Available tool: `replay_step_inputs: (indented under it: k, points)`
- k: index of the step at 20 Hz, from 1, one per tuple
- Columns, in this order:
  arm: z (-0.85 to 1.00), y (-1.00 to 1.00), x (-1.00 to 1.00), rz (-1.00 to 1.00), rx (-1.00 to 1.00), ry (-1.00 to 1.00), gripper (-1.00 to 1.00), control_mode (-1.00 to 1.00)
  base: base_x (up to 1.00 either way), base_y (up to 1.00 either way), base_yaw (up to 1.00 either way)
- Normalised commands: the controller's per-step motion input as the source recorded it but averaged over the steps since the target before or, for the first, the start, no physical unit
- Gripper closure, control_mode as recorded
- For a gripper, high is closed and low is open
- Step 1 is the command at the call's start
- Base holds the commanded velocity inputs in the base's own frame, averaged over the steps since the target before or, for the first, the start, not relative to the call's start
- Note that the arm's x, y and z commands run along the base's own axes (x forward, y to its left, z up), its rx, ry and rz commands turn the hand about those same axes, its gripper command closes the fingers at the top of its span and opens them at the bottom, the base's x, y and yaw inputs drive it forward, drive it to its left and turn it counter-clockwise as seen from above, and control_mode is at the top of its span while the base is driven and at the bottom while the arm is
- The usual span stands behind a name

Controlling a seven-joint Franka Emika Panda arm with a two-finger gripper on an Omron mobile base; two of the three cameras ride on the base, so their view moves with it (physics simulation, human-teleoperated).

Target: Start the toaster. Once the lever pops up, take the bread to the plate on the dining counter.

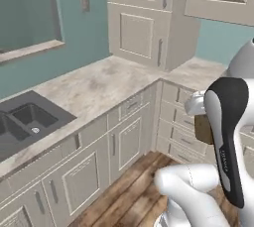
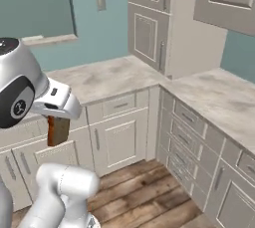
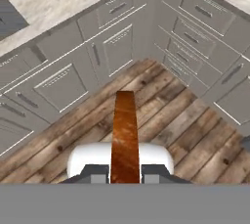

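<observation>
Bread (image 3: pixel 125 135) clamped edge-on in end effector (image 3: pixel 125 175), carried over wood floor (image 3: pixel 185 120) near corner cabinets (image 3: pixel 117 47). Toasting step looks done; left: reach dining counter, set on plate.

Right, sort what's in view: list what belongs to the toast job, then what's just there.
Job:
- bread, held edge-on in the hand

Just there:
- sink
- worktop
- cabinets
- wall outlet
</observation>
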Motion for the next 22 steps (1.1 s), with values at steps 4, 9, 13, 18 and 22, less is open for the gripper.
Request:
replay_step_inputs:
  k: [4,9,13,18,22]
  points:
    - [0.00,0.00,0.00,0.00,0.00,0.00,1.00,1.00,-0.23,0.00,0.70]
    - [0.00,0.00,0.00,0.00,0.00,0.00,1.00,1.00,-0.26,0.00,0.74]
    - [0.00,0.00,0.00,0.00,0.00,0.00,1.00,1.00,-0.23,0.00,0.76]
    - [0.00,0.00,0.00,0.00,0.00,0.00,1.00,1.00,-0.19,0.00,0.77]
    - [0.00,0.00,0.00,0.00,0.00,0.00,1.00,1.00,-0.20,0.00,0.77]
